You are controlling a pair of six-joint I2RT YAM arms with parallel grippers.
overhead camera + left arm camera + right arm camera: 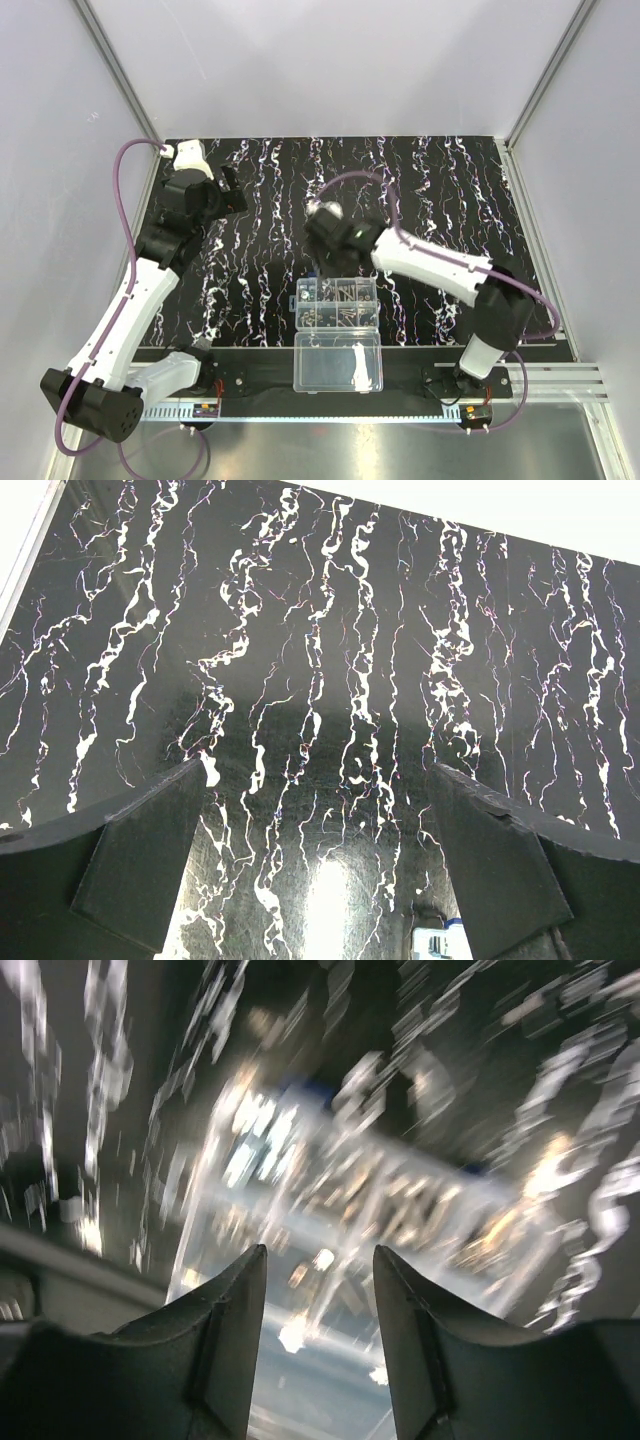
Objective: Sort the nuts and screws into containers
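Got pale walls (330, 60) on three sides and a black, white-streaked mat (260, 200) underneath. Parked near the front edge: the containers (337, 303), screws (347, 293) inside, clear lid (338, 362) flopped open. Left gripper (320, 780) spread wide over the mat; right gripper (320, 1260) slightly parted above them, too blurry for more.

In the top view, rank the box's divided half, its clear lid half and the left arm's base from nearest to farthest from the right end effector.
Measured from the right end effector:
1. the divided half, just on its near side.
2. the clear lid half, next toward the near edge.
3. the left arm's base, at the near edge, off to the left.
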